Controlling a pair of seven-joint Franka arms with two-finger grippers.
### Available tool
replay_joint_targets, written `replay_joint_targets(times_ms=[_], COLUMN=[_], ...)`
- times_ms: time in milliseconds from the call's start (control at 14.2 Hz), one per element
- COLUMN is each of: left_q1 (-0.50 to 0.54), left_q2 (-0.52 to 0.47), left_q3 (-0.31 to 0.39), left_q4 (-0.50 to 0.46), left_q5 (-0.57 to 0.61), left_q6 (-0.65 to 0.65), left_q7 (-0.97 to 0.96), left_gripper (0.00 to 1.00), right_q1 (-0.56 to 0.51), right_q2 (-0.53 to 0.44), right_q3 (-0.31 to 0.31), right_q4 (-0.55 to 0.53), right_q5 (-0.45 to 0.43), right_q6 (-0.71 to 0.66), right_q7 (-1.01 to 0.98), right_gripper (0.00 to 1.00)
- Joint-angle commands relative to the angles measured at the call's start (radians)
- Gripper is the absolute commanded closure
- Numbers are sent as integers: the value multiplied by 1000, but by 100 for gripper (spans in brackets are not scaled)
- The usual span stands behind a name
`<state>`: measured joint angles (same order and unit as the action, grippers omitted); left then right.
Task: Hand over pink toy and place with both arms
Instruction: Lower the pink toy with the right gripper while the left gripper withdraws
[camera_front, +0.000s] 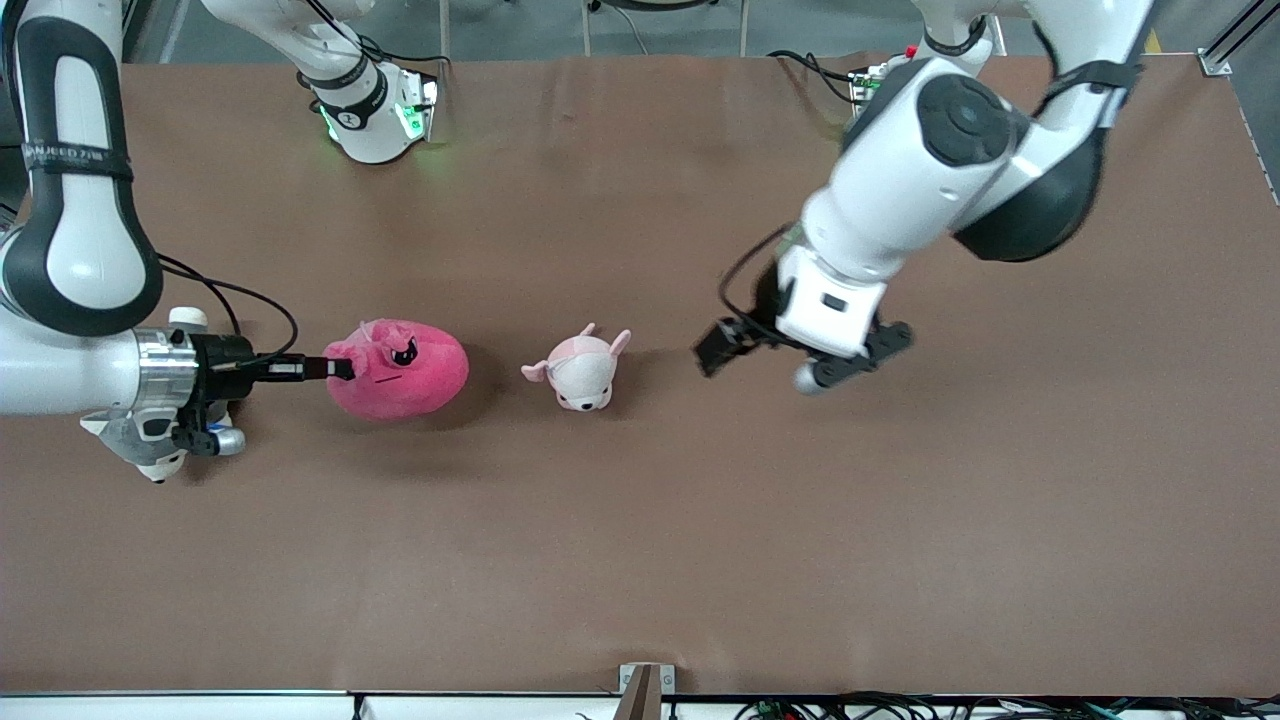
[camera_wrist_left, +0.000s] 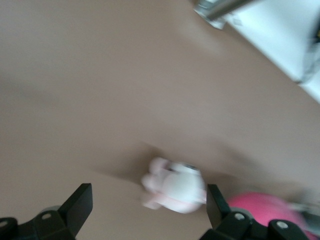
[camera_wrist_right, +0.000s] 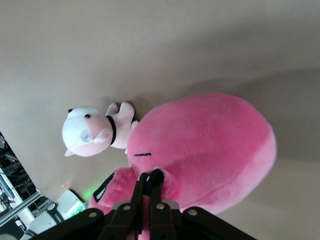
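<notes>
The pale pink-and-white puppy plush lies on the brown table, and it serves as the landmark here. In the air to one side of it, toward the right arm's end of the table, hangs the pink toy, whose light-pink patch is pinched between the nearly closed fingers of the right gripper; the right wrist view shows the fingertips biting only a fold of fabric at the toy's edge. On the puppy's flank toward the left arm's end, the left gripper hovers over bare table with its fingers spread wide and nothing between them. As I judge it, the thin grip is the risk: the heavy blob could swing or slip from that fold as it is carried, and the left gripper, aimed near the puppy, might close on the wrong plush.
</notes>
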<state>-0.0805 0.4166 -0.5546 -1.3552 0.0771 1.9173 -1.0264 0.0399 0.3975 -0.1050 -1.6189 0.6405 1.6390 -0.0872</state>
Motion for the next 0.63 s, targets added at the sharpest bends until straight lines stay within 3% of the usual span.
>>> replay_joint_targets(times_ms=[0, 563], left_q1=[30, 196], left_q2=[-32, -214], left_q3=[-5, 19], left_q4=[-1, -12], left_q5=[146, 152], left_q6=[-177, -345], left_q7=[142, 518], left_gripper=[0, 0], right_q1=[-44, -81], right_q2=[12, 84], right_q3=[16, 16], right_q4=[10, 10], right_q5=[8, 10], right_q6=[4, 7], right_q7=[-29, -72], right_gripper=[100, 100])
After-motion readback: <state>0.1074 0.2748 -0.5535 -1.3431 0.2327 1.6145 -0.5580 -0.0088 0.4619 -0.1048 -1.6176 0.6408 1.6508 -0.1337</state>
